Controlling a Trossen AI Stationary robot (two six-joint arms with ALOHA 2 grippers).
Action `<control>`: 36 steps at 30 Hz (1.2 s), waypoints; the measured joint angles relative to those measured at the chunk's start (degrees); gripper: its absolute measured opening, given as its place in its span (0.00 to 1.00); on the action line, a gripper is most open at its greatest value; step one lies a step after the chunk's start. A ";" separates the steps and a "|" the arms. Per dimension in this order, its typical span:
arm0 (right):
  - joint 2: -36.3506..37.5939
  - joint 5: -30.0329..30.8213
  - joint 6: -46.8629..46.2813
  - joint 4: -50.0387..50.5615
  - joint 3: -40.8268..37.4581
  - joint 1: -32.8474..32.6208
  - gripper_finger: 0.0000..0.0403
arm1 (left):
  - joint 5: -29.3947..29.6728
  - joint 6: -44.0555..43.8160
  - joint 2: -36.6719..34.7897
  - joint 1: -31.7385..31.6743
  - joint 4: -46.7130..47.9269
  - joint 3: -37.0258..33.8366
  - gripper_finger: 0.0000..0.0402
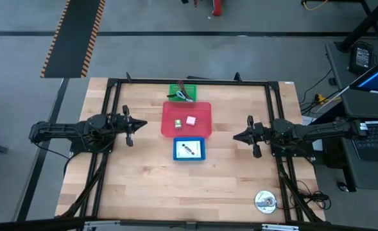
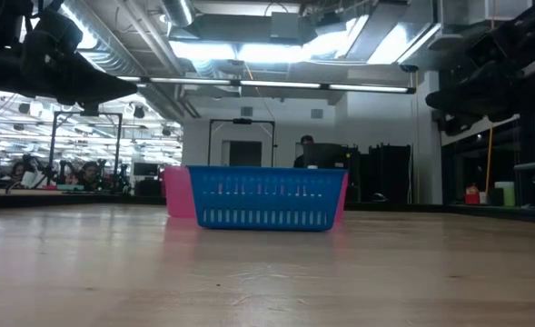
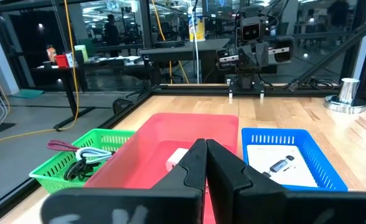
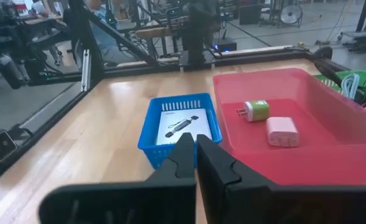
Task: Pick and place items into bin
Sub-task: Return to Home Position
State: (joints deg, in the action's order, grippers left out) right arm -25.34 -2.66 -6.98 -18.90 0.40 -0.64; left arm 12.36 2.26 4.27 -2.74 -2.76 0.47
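Red bin [image 1: 168,114], blue bin [image 1: 175,149] and green bin [image 1: 172,90] are filled, so left gripper [image 1: 142,124] and right gripper [image 1: 235,136] are held closed, empty, well apart.

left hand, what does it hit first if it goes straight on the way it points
None of the bins: the left hand points almost level over the red bin. The hand is well above the rim, so it would pass over the bin.

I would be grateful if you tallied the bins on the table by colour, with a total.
Green bin: 1
Red bin: 1
Blue bin: 1
Total: 3
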 joint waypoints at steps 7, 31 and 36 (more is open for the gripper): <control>1.91 0.88 1.83 2.39 0.04 -2.29 0.00 | -0.02 0.00 0.00 0.00 0.00 0.00 0.02; 25.15 1.51 7.36 17.66 0.07 -10.45 0.00 | -0.01 0.00 0.00 0.00 0.02 0.00 0.02; 25.14 1.50 7.29 17.64 0.07 -10.43 0.00 | -0.02 0.00 0.00 0.00 0.02 0.00 0.02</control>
State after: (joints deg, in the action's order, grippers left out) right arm -0.21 -1.16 0.32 -1.26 0.47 -11.07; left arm 12.34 2.26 4.27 -2.74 -2.74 0.47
